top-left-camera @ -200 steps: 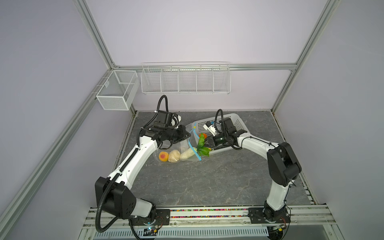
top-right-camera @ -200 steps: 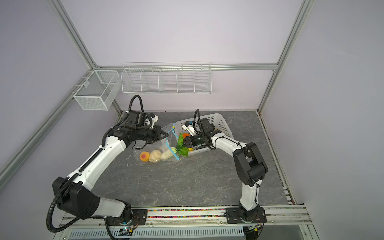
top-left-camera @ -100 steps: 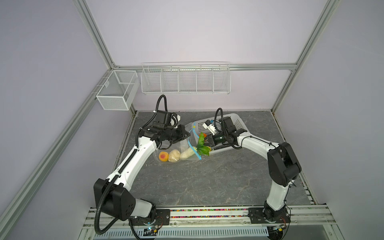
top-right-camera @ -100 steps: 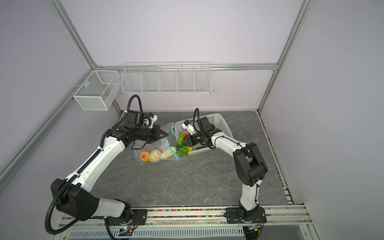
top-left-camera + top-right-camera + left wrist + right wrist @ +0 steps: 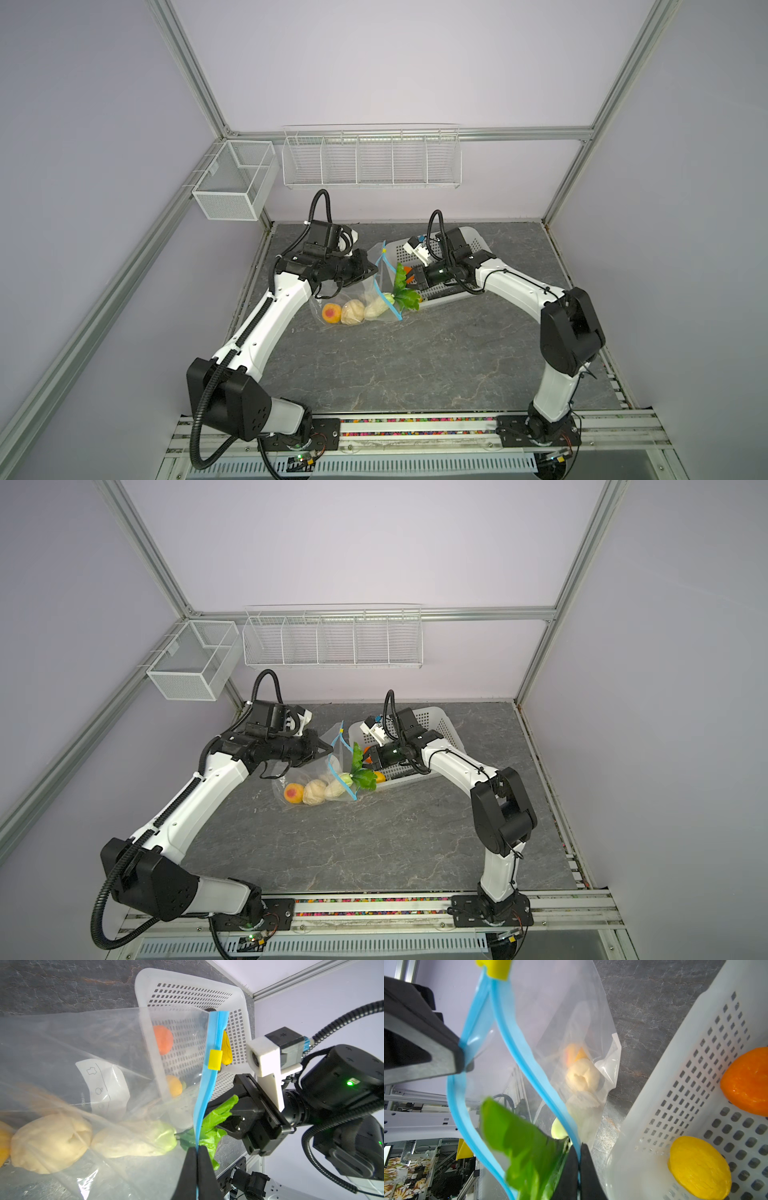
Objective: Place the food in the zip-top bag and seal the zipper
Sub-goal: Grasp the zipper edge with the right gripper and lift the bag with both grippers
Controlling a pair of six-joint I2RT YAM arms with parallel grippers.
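Zip-top bag (image 5: 62,1053), clear crinkly film, wavy blue zipper (image 5: 209,1084), left claw (image 5: 196,1150) pinching

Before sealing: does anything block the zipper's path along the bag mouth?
Yes: the green leaves poke out through the open mouth, lying between the two lips of the zipper, ahead of the yellow slider.

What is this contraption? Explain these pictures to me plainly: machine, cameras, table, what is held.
Two robot arms with pinching grippers stand at a grey table. Two pictures look down from overhead; two come from cameras on the wrists. On the table are a clear bag with toy food inside, green leaves poking from its mouth, and a white basket with more pieces. The left gripper and right gripper are each shut on the bag's blue zipper strip, one per lip.
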